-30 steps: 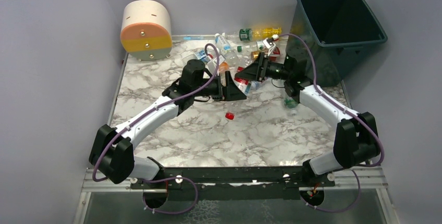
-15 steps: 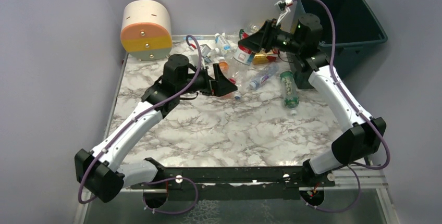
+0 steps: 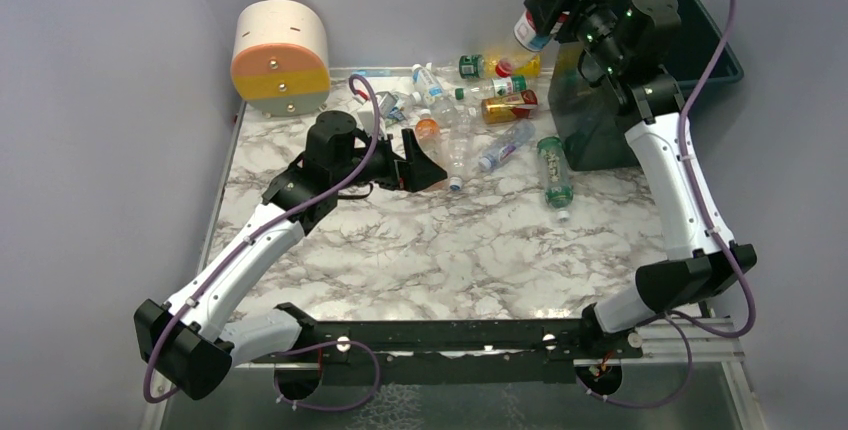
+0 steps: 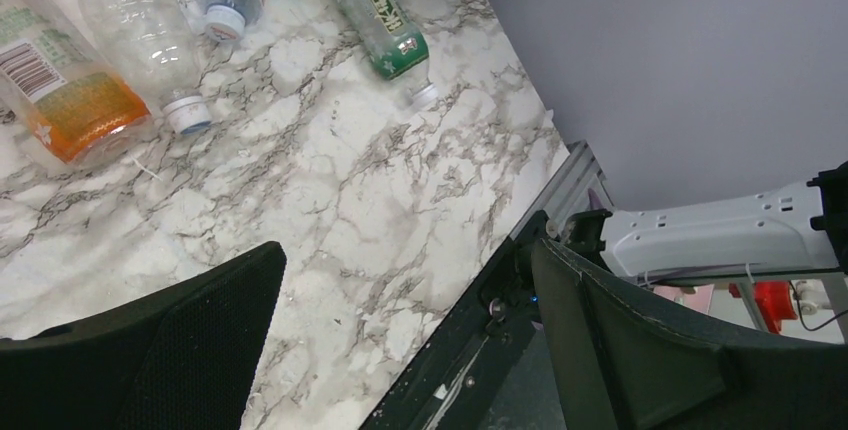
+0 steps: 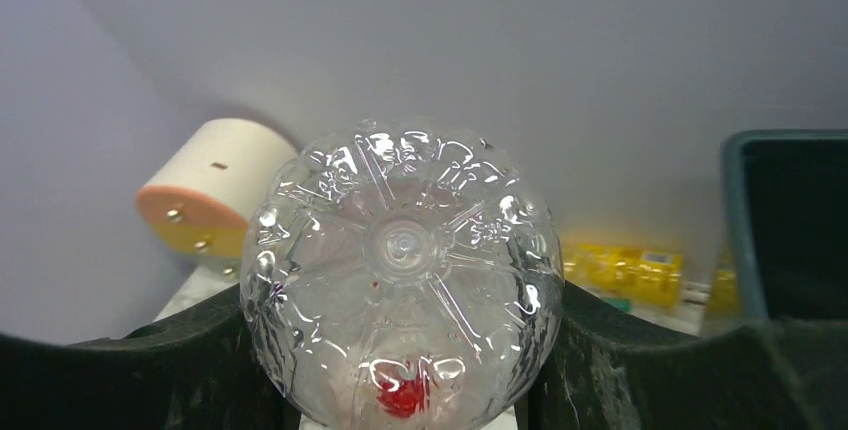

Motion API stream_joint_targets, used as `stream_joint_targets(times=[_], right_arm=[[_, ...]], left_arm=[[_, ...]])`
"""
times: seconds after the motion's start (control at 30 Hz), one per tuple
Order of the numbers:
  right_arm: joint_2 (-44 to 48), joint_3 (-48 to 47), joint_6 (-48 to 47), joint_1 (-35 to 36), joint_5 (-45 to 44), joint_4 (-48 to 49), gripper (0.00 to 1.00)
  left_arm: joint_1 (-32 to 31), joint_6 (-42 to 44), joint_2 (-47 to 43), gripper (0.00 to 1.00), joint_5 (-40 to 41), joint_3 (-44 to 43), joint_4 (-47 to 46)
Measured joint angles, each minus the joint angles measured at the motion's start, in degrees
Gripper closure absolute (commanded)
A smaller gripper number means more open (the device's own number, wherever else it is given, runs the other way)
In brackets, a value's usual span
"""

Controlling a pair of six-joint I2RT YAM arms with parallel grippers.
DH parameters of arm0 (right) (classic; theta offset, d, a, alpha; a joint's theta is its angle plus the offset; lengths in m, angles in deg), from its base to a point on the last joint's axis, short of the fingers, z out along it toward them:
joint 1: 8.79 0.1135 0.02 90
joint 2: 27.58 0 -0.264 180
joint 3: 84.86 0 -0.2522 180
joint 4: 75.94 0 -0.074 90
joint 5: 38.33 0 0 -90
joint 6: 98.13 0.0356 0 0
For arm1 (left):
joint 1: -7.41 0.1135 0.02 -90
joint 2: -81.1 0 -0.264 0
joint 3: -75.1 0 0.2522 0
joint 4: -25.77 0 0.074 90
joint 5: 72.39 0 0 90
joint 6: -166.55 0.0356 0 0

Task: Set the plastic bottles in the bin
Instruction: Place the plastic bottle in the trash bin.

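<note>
Top external: right tool point(image 3: 545, 12) grips one red-labelled bottle point(image 3: 528, 28) raised beside the single bin point(image 3: 728, 70), short of its opening; releasing here risks a bounce off the rim; roughly nine bottles point(image 3: 505, 147) lie on the surface point(image 3: 400, 260) | Left wrist: left tool point(image 4: 405, 350) gapes empty, four bottles ahead | Right wrist: bottle base clamped between both fingers

From above, the right arm point(image 3: 640, 20) is covering the left side of the bin point(image 3: 728, 50). In the right wrist view the clear bottle point(image 5: 405, 270) is blocking what is behind it, the yellow bottles point(image 5: 620, 272) are looking blurry, and the bin is getting cut off at the edge. In the left wrist view the orange-drink bottle point(image 4: 85, 115) is running off the side.
</note>
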Motion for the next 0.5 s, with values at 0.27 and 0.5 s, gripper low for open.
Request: stream_joint_targets(times=[0.27,0.5], right_arm=[[4.9,4.8,-9.6,-0.4,-18.3,6.4,0.39],[3.7,3.7,-19.6,-1.6,-30.0,14.6,0.39]], left_arm=[[0.0,0.0,-0.1,0.01,0.0,0.8,0.2],[0.0,0.0,-0.1,0.01,0.0,1.6,0.4]])
